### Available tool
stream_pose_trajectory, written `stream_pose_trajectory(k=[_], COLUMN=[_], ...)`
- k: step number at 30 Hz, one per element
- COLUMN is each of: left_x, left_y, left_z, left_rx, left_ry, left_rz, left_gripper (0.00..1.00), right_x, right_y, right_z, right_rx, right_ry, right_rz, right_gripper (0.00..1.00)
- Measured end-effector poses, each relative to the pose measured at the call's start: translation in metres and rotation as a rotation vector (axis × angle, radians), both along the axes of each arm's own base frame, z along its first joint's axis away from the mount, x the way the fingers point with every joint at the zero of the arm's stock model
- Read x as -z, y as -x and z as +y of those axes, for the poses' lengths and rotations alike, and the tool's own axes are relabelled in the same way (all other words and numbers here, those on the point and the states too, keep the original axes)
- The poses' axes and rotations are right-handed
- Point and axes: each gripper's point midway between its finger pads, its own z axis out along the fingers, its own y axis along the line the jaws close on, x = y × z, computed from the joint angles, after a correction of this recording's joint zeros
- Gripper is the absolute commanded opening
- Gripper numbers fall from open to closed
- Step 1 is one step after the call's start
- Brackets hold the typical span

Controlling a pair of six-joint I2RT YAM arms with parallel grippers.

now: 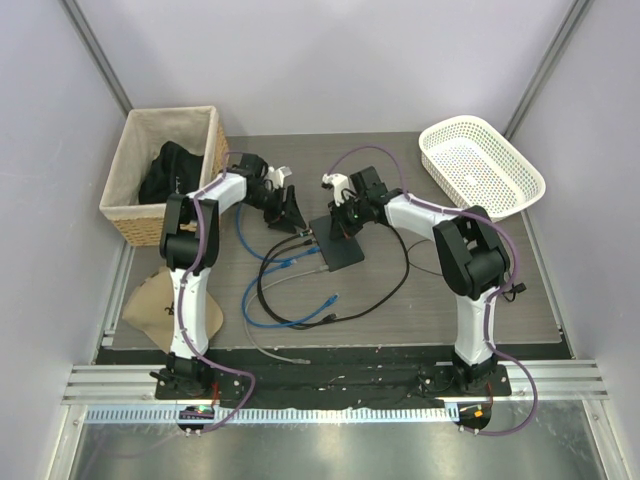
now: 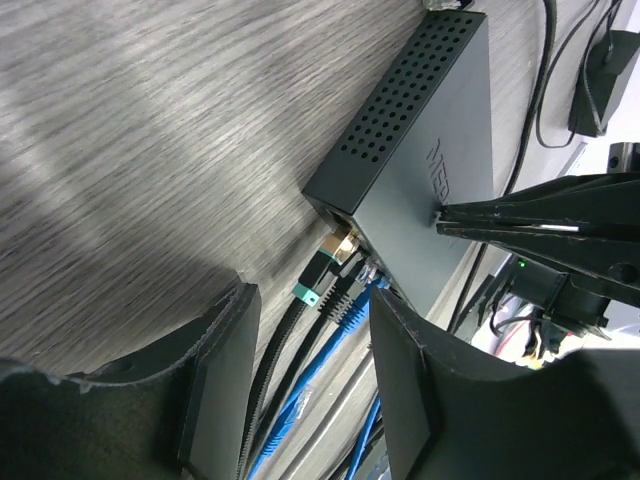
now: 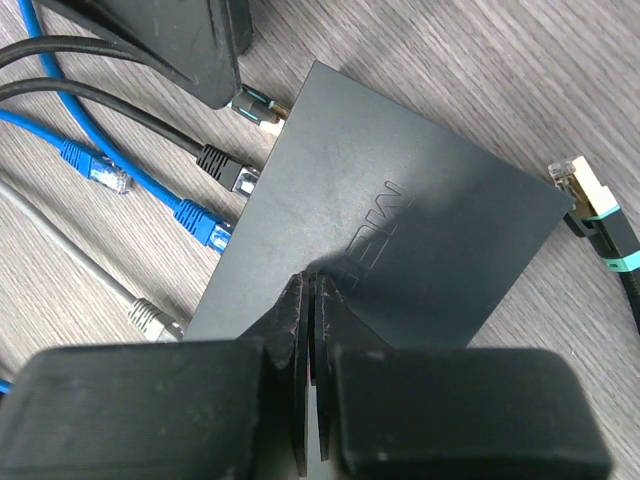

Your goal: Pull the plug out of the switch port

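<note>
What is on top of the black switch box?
Only the right end effector, shut, its tips resting on the switch box lid. The lid under the tips is hidden.

- Overhead, the plugs (image 1: 309, 240) along the 9 o'clock edge of the switch (image 1: 338, 242) are small, but we can tell them apart.
- Right wrist: the right gripper (image 3: 312, 285) covers the switch's 6 o'clock edge.
- Left wrist: the cables (image 2: 290, 400) leave the frame at 6 o'clock.
</note>
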Motion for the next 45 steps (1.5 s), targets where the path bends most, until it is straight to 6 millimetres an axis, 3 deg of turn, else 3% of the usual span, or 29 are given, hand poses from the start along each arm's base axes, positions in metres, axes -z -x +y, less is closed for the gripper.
stream_pose_trajectory(k=[28, 36, 40, 45], left_x=[0.005, 0.003, 0.003, 0.007], left_y=[0.008, 0.009, 0.009, 0.009], left_z=[-0.012, -0.016, -0.018, -0.019], left_rx=[0.028, 0.03, 0.033, 0.036], left_ry=[0.131, 0.133, 0.135, 0.153], left_rz=[0.083, 0.088, 0.093, 0.111], left_gripper=[0.47, 0.56, 0.48, 0.46], right_x=[-0.001, -0.002, -0.002, -0.001], right_y=[-0.004, -0.005, -0.006, -0.006], right_z=[0.013, 0.015, 0.016, 0.015], right_rx=[-0.029, -0.029, -0.028, -0.026], right_ry=[0.014, 0.013, 0.016, 0.018], right_rz=[-0.095, -0.105, -0.11, -0.111], right_gripper=[0.01, 0.01, 0.01, 0.01])
